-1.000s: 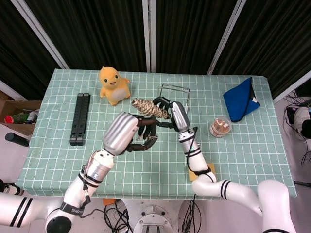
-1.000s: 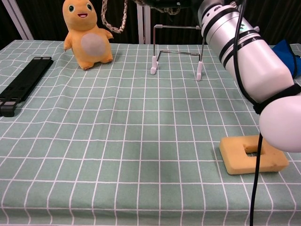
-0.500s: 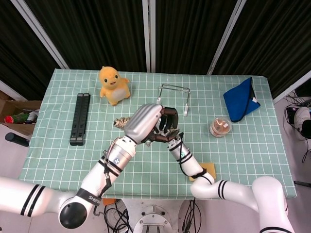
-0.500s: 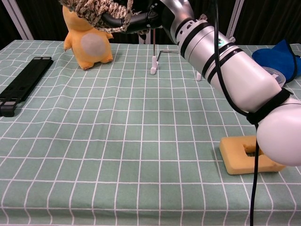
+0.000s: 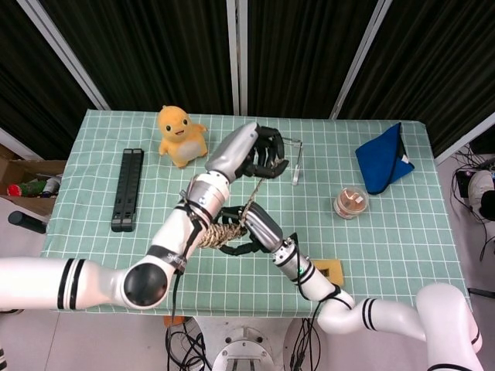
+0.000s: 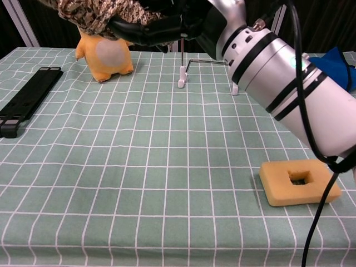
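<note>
Holding the rope bundle aloft over the table's middle, the right hand has its fingers wrapped around it. Left hand hovers, fingers closed on a strand of the rope, near the wire stand. Judgement: a firm, level grip should keep coils from unravelling. Green checked tablecloth; black curtains behind.

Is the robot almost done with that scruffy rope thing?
Not yet, I'd say. Done: the rope bundle is lifted off the table. In hand: the right hand holds it in the air, and the left hand hovers, fingers closed on a strand of the rope, at the wire stand. Left: the rope rests on nothing yet.
</note>
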Controlling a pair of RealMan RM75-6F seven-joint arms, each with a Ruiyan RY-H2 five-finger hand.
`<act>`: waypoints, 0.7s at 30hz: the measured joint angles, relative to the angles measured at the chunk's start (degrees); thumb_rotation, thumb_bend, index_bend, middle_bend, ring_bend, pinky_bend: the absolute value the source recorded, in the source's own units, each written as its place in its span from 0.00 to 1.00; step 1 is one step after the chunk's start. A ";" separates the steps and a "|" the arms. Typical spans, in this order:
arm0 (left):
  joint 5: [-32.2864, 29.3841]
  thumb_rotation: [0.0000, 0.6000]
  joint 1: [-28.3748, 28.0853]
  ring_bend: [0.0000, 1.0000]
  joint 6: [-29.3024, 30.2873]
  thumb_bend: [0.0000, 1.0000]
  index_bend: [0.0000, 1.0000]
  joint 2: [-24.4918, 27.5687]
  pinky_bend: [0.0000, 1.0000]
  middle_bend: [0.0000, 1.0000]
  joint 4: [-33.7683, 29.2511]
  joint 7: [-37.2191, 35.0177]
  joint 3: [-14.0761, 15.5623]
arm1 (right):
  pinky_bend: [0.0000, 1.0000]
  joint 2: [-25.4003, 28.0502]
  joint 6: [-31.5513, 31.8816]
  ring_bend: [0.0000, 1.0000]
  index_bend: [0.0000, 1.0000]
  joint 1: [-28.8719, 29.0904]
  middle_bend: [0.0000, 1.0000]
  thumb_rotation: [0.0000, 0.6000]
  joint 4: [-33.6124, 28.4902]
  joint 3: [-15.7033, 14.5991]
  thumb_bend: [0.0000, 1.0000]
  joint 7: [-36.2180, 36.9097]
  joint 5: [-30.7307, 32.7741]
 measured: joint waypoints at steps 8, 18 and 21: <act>-3.58 1.00 1.66 0.70 -3.55 0.42 0.76 1.21 0.84 0.75 7.67 -1.96 3.11 | 0.84 1.43 5.94 0.62 0.84 -4.56 0.66 1.00 -4.74 -2.00 0.76 3.35 -0.72; -4.72 1.00 5.19 0.70 -3.57 0.42 0.76 1.51 0.84 0.75 9.28 -3.30 7.71 | 0.84 -1.44 11.68 0.62 0.84 -9.80 0.66 1.00 -4.05 -2.55 0.78 4.85 1.05; -5.61 1.00 5.78 0.70 -3.11 0.42 0.76 1.56 0.84 0.75 9.11 -2.87 9.02 | 0.84 -3.95 12.60 0.62 0.84 -10.69 0.66 1.00 -2.42 -1.86 0.78 6.08 2.17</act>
